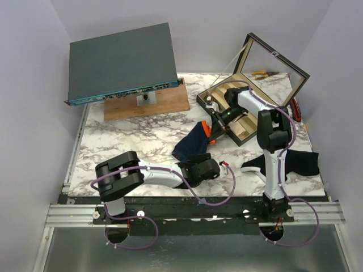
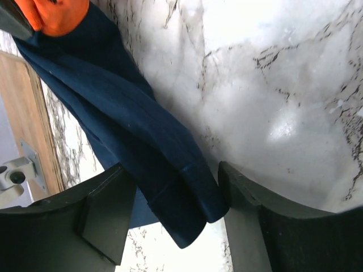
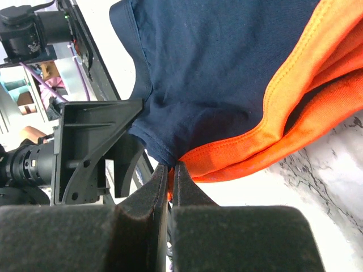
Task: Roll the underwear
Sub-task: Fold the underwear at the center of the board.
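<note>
Farthest left of the wooden box (image 1: 246, 128), a grey network switch (image 1: 122, 62) sits propped on a wooden board (image 1: 164, 105) at the back of the marble table (image 1: 136, 141). Nearer than the box and to its left, the left gripper (image 1: 204, 169) lies low on the marble. In its wrist view the left gripper (image 2: 170, 187) has its fingers (image 2: 102, 221) spread apart, with a folded navy end of the underwear (image 2: 130, 124) lying between them. The cloth is not pinched.

The underwear (image 1: 190, 146) lies on the marble just left of the box's near-left corner, navy side up, with its orange trim (image 1: 207, 134) at the end nearest the box. At that end the right gripper (image 1: 218, 123) reaches down beside the box's left wall. Its wrist view shows the right gripper (image 3: 170, 173) clenched tight on the fabric edge where the orange trim (image 3: 295, 107) meets the navy body of the underwear (image 3: 215, 73).

Right of the box and nearer, a black cloth (image 1: 300, 161) lies flat on the marble behind the right arm's upright link.
</note>
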